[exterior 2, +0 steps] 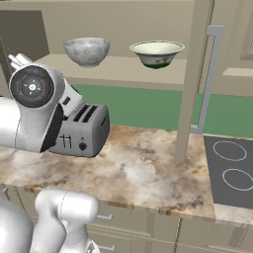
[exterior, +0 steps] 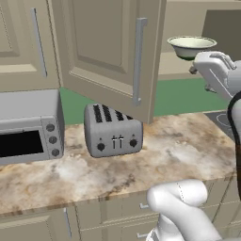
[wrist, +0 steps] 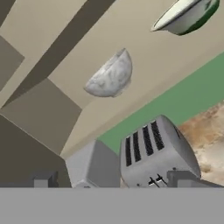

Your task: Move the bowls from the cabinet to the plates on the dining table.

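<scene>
Two bowls are sitting in the open cabinet (exterior 2: 148, 69).

The grey bowl (exterior 2: 87, 51) is sitting on the cabinet shelf up above the toaster (exterior 2: 81, 129). The green bowl (exterior 2: 157, 53) is sitting beside it, near the open door (exterior 2: 195, 79). The jaws are standing wide apart, holding nothing. The toaster is standing on the kitchen counter.
</scene>
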